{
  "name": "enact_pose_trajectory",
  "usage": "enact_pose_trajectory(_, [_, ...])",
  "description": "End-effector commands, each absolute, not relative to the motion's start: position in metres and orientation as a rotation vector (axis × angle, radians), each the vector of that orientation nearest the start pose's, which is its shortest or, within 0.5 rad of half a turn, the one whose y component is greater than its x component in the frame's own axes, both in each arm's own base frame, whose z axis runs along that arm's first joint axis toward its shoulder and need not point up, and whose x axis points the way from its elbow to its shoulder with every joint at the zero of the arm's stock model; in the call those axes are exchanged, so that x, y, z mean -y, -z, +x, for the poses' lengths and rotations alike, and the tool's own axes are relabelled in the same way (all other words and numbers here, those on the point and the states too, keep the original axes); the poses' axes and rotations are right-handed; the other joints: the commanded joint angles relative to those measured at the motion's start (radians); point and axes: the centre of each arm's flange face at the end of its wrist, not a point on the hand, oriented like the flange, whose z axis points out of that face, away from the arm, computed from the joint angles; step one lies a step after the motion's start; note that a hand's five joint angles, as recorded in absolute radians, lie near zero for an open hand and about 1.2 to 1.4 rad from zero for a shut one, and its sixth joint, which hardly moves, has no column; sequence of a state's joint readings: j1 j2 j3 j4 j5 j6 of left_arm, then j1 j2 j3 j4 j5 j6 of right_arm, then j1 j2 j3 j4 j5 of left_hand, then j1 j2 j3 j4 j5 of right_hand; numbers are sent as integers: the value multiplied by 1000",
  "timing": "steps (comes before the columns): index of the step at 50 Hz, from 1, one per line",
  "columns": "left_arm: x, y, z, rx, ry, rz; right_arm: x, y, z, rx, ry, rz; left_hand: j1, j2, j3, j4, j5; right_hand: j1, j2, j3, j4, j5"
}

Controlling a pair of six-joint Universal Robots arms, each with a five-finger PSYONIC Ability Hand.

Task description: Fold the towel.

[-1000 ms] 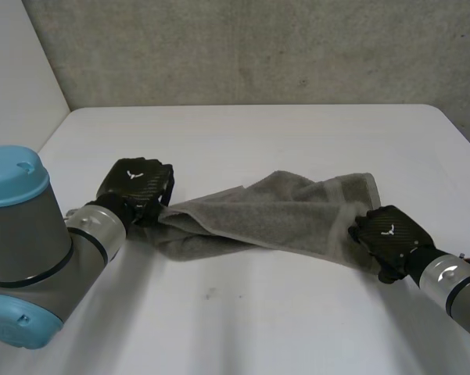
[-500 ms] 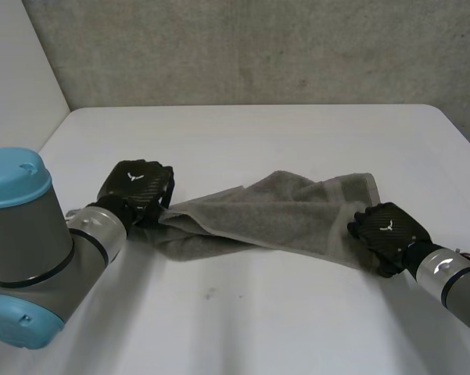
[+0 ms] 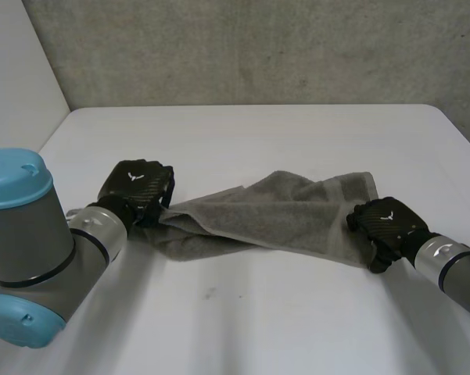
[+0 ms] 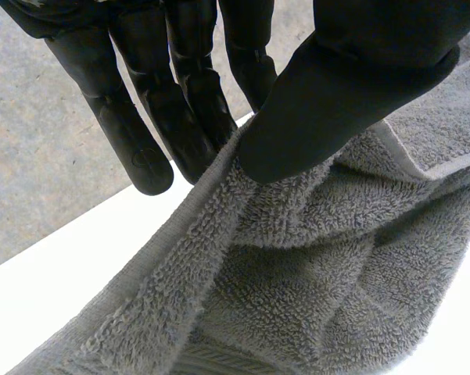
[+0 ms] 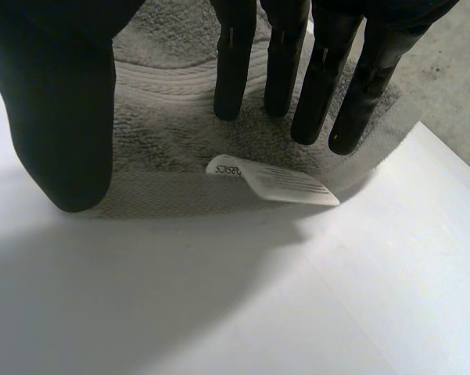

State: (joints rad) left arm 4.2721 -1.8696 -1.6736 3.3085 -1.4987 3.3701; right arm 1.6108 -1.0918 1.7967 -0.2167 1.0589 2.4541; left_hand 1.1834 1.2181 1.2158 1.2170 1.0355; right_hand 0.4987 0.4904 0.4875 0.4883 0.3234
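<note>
Tabletop: white. The strip nearest us is bare.
Right hand: it sits over the right end of the towel. Its fingers are straight and spread above the cloth, with the thumb beside the near hem. We see nothing gripped.
Care tag: white, lying flat at the hem, between the thumb and the fingertips.
Change: over the last second the right hand has crept slightly toward the back of the table, still over the towel's right end. The towel and the other hand have held their places.
Towel position: grey and loosely bunched along its length, it stretches across the middle of the tabletop from one hand to the other. It is not yet folded flat.
Left hand: at the towel's left end. The thumb pinches a gathered edge against the fingers.
Meaning: we judge that the right hand is lining up its grasp. Once it closes, both ends are held and the fold can begin.
</note>
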Motion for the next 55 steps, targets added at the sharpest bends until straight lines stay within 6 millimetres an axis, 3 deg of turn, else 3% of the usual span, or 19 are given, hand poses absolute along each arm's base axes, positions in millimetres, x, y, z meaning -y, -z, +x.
enact_pose_trajectory(1, [248,-197,-268,-2453,2047,927,306,-115,188,-2224,1665,-1273,213,178,180,179,186,118,126,129,128,118])
enact_pose_trajectory(17, [248,-195,-268,-2458,2042,930,323,-127,191,-2217,1737,-1207,213,178,180,179,186,217,226,229,228,218])
enact_pose_trajectory(25, [248,-194,-268,-2462,2035,930,322,-121,207,-2182,1715,-1231,213,178,180,179,186,232,240,243,243,233])
enact_pose_trajectory(30, [247,-192,-267,-2466,2029,930,321,-116,209,-2183,1694,-1236,213,178,180,179,186,464,472,475,474,465])
enact_pose_trajectory(32, [247,-192,-267,-2466,2029,930,323,-116,209,-2184,1697,-1230,213,178,180,179,186,895,904,907,906,896])
enact_pose_trajectory(36, [247,-192,-267,-2466,2028,929,326,-125,208,-2183,1724,-1199,213,178,180,179,186,898,906,909,908,898])
enact_pose_trajectory(40, [246,-194,-266,-2462,2029,926,329,-164,204,-2140,1842,-1101,213,178,180,179,186,898,906,909,908,898])
enact_pose_trajectory(41, [246,-194,-266,-2462,2029,926,329,-164,204,-2140,1842,-1101,213,178,180,179,186,898,906,909,908,898])
enact_pose_trajectory(43, [246,-197,-265,-2461,2022,924,331,-197,196,-2108,1937,-1013,213,178,180,179,186,898,906,909,908,898])
enact_pose_trajectory(44, [246,-197,-265,-2461,2022,924,331,-197,196,-2108,1938,-1013,213,178,180,179,186,898,906,909,908,898])
enact_pose_trajectory(46, [243,-203,-263,-2443,2033,925,325,-223,189,-2113,1953,-948,213,178,180,179,186,898,906,909,908,898])
enact_pose_trajectory(47, [243,-203,-263,-2443,2033,925,325,-223,189,-2113,1953,-948,213,178,180,179,186,898,906,909,908,898])
enact_pose_trajectory(48, [240,-213,-261,-2411,2055,931,320,-237,187,-2112,1953,-942,213,178,180,179,186,898,906,909,908,898])
enact_pose_trajectory(49, [240,-213,-261,-2411,2055,931,320,-237,187,-2112,1953,-942,213,178,180,179,186,898,906,909,908,898])
enact_pose_trajectory(51, [231,-238,-255,-2327,2089,954,309,-268,182,-2117,1965,-936,213,178,180,179,186,898,906,909,908,898])
enact_pose_trajectory(52, [230,-238,-254,-2327,2090,954,309,-268,182,-2117,1965,-935,213,178,180,179,186,898,906,909,908,898])
enact_pose_trajectory(54, [222,-267,-247,-2229,2128,969,302,-299,173,-2118,2013,-931,213,178,180,179,186,898,906,909,908,898])
enact_pose_trajectory(55, [222,-267,-247,-2229,2128,969,302,-300,173,-2118,2013,-931,213,178,180,179,186,898,906,909,908,898])
